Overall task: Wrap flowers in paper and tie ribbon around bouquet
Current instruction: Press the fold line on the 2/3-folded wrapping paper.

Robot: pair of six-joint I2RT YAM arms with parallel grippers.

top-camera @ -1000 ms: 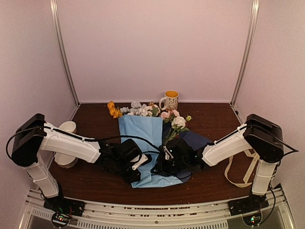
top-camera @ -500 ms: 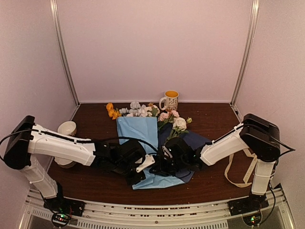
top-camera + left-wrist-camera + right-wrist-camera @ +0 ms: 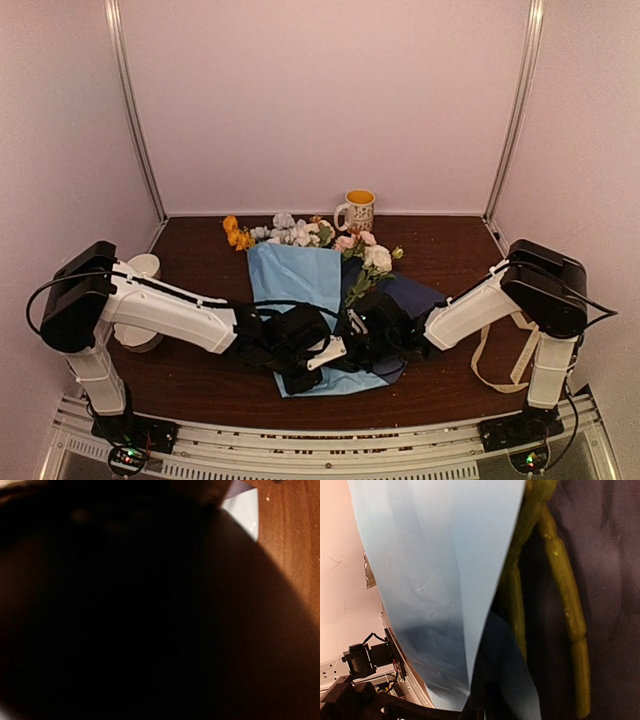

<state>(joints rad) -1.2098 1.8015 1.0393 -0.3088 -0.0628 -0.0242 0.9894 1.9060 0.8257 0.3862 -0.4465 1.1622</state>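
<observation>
Top view: two overlapping paper (image 3: 295, 280) sheets mid-table, light blue and navy, one bunch of flowers (image 3: 300, 232) with heads past their far edge, one ribbon (image 3: 500, 360) apart at right, one mug (image 3: 357, 209). Left gripper (image 3: 318, 362) sits at the paper's near edge, grip unreadable. The right gripper (image 3: 352, 335) is beside it. Left wrist: nearly black, nothing to count. Right wrist: jaws clenched on the paper's raised fold, two green stems (image 3: 565, 605) alongside. Judgement: draw the flap low and snug over the stems, gently, as thin paper tears.

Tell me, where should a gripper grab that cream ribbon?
Likely one flat strand of the ribbon, pinched across its width from straight above: it lies limp and thin on the tabletop, so a sideways approach would find nothing to hold.
</observation>
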